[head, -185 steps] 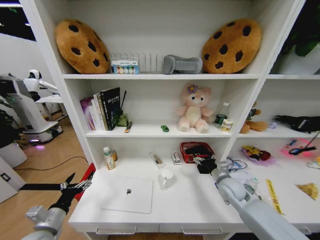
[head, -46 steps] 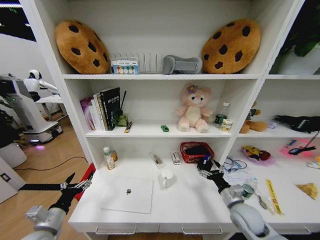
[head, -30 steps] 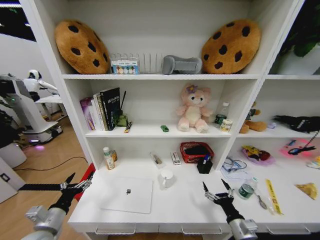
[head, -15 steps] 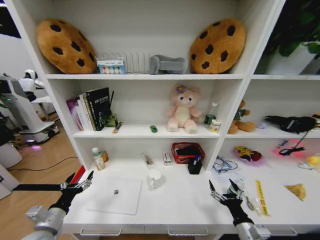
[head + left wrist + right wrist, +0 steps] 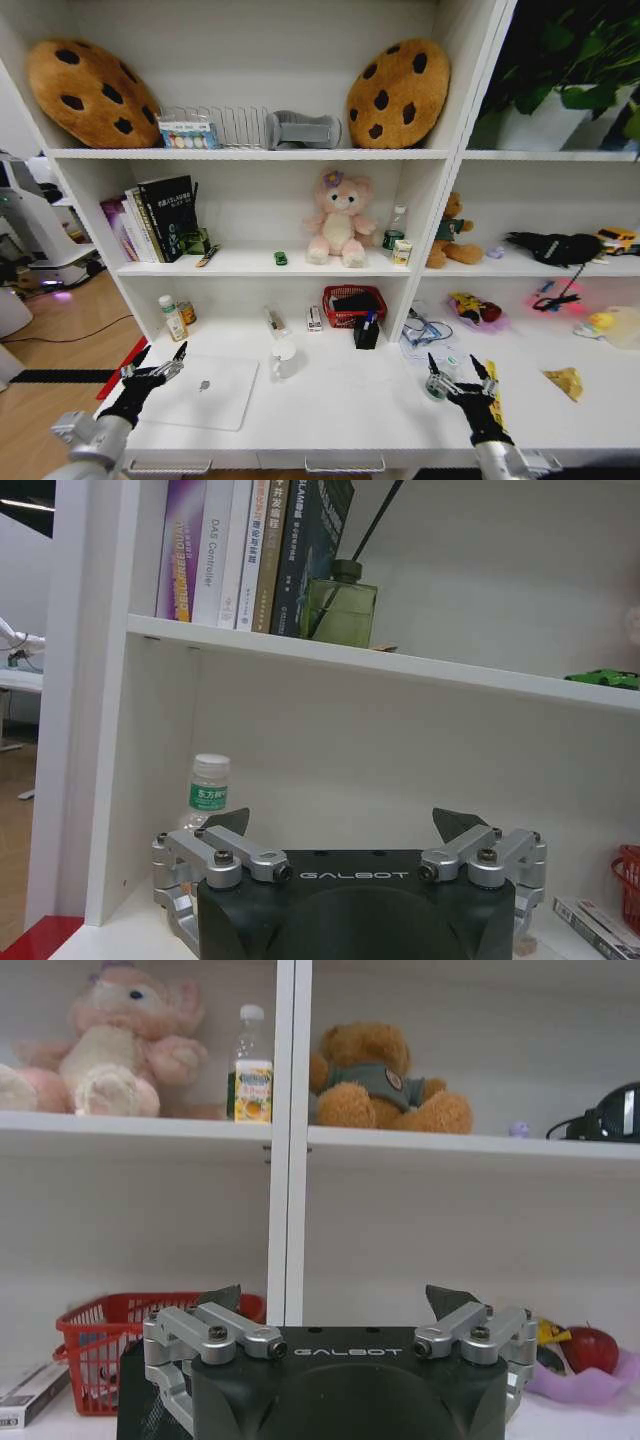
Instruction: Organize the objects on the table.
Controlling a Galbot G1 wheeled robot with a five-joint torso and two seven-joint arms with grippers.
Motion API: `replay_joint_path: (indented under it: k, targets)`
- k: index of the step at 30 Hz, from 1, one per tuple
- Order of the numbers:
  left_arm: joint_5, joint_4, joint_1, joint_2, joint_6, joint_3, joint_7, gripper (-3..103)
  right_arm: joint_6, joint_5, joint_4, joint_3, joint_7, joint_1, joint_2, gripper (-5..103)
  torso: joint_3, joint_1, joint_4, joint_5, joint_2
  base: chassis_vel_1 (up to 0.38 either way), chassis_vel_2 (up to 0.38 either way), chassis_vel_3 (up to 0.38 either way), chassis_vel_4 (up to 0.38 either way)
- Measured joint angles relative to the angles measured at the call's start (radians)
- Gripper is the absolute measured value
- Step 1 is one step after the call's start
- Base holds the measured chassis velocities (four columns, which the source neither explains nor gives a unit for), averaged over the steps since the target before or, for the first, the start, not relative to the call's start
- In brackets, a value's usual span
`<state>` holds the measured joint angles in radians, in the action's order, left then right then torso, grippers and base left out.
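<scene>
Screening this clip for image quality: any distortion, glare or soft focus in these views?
Head view: wide-angle bowing bends the shelving uprights outward; a pink glow sits on the right shelf. Left wrist view: the left claw is crisp. Right wrist view: the right claw is sharp, the plush bear slightly soft.
</scene>
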<state>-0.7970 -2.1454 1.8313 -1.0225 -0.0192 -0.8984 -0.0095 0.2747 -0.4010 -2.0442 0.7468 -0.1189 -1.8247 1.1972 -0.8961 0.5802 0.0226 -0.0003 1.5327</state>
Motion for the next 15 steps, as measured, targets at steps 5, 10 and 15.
replay_joint_path:
  k: [5, 10, 15]
  targets:
    - [0.0, 0.0, 0.0, 0.0, 0.0, 0.0, 0.0, 100, -0.026, -0.027, 0.068, -0.018, -0.017, 0.04, -0.018, 100, 0.0, 0.0, 0.0, 0.0004, 0.0, 0.01, 0.005, -0.002, -0.008]
    - [0.0, 0.0, 0.0, 0.0, 0.0, 0.0, 0.0, 100, -0.028, -0.053, 0.113, -0.03, -0.024, 0.086, -0.038, 90, 0.0, 0.0, 0.0, 0.0005, 0.0, 0.0, 0.0, 0.0, 0.0]
    - [0.0, 0.0, 0.0, 0.0, 0.0, 0.0, 0.0, 100, -0.028, -0.053, 0.114, -0.031, -0.029, 0.092, -0.047, 74, 0.0, 0.0, 0.0, 0.0003, 0.0, 0.0, 0.0, 0.0, 0.0]
